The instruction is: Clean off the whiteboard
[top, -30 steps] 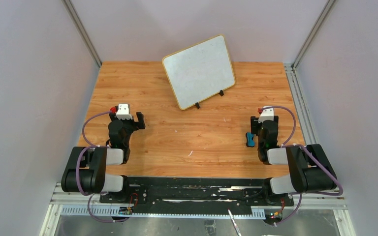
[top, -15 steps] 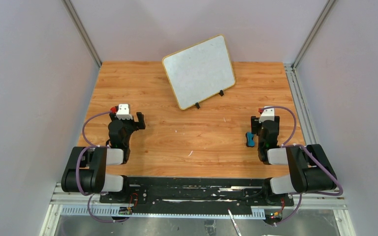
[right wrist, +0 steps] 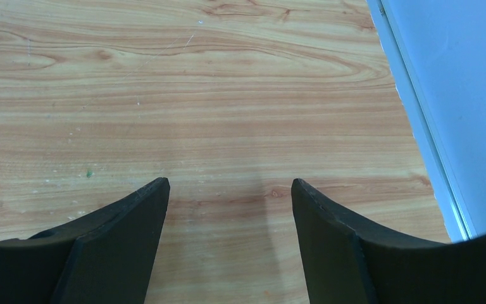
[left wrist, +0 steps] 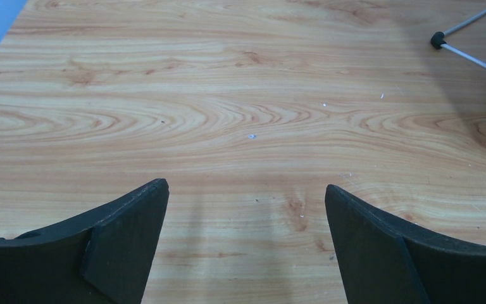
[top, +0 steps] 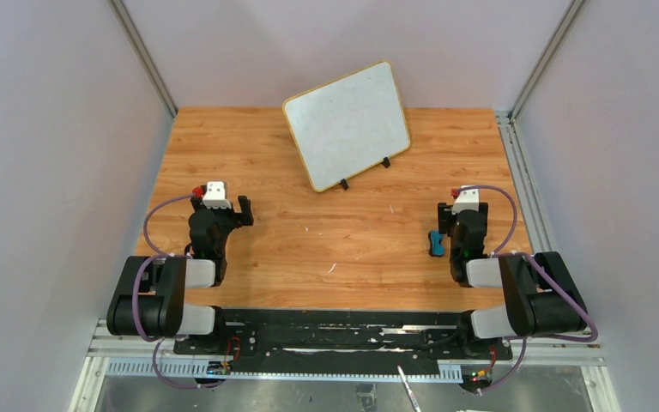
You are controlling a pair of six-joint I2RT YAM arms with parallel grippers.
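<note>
The whiteboard (top: 347,123) stands tilted on two small black feet at the back middle of the wooden table (top: 309,232); I cannot make out any marks on it from here. One of its black feet (left wrist: 438,40) shows at the top right of the left wrist view. A small blue eraser (top: 434,243) lies on the table just left of my right arm. My left gripper (top: 226,206) (left wrist: 245,187) is open and empty above bare wood. My right gripper (top: 459,210) (right wrist: 229,182) is open and empty above bare wood. The eraser is out of both wrist views.
Grey walls close in the table on the left, back and right. A metal rail (top: 519,172) runs along the right table edge and shows in the right wrist view (right wrist: 417,120) close to my right gripper.
</note>
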